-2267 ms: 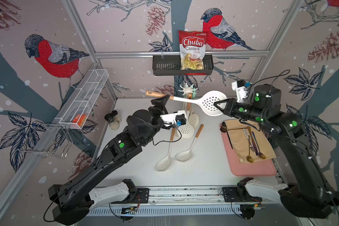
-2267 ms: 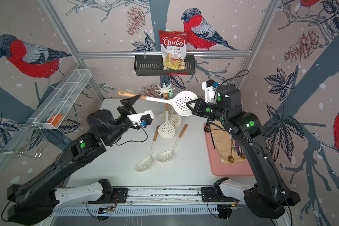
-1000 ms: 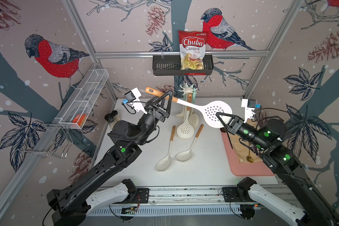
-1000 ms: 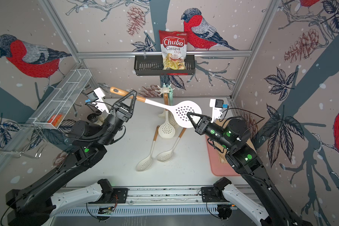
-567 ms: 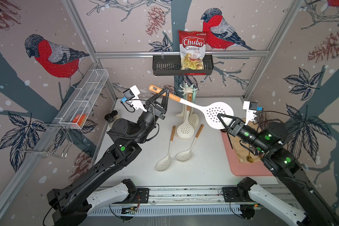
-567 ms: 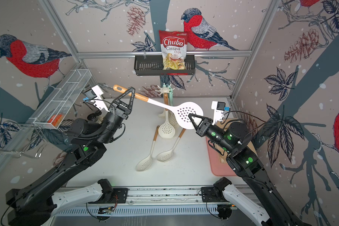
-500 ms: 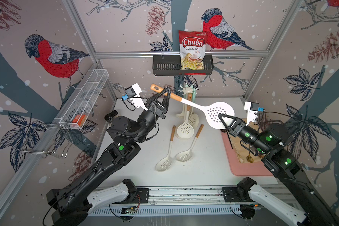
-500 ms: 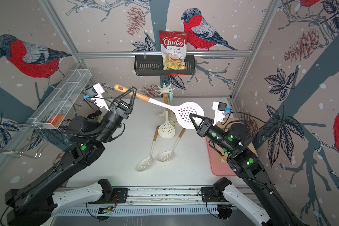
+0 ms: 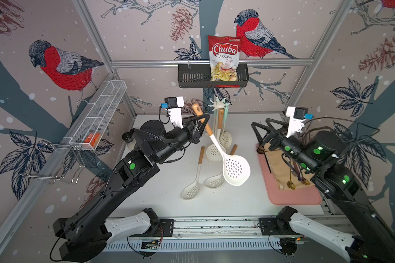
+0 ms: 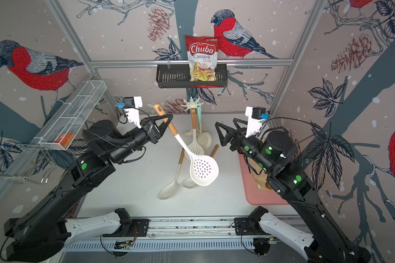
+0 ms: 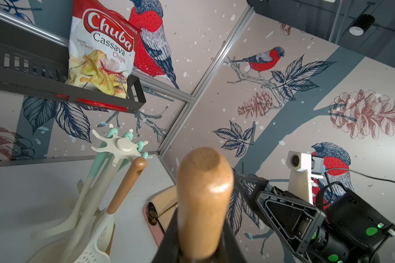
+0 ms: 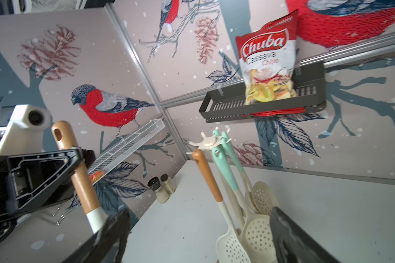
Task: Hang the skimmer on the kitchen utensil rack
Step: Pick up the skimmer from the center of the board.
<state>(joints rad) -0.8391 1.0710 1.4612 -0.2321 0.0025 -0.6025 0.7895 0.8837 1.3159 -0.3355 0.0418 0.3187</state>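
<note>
The left claw (image 9: 203,120) is clamped on the brown wooden handle of the large white perforated skimmer (image 9: 232,164). The skimmer is in the air over the middle of the desk (image 9: 160,195) and tilted, with its handle end uppermost and its round head lowest. The head hangs above two smaller white skimmers with wooden handles (image 9: 193,182) that lie flat on the desk.

The handle end is close to the star-shaped top of the cream-white kitchen utensil rack (image 9: 218,104) but apart from it, and the skimmer is on no hook. The rack stands at the middle of the desk's far edge. A brown-handled skimmer (image 9: 219,118) and mint-handled utensils (image 9: 225,111) hang from its arms.

The right claw (image 9: 260,123) has its jaws wide apart and holds nothing. It hovers above the far end of the pink rectangular mat (image 9: 292,195) by the desk's right edge, well apart from the held skimmer.
</note>
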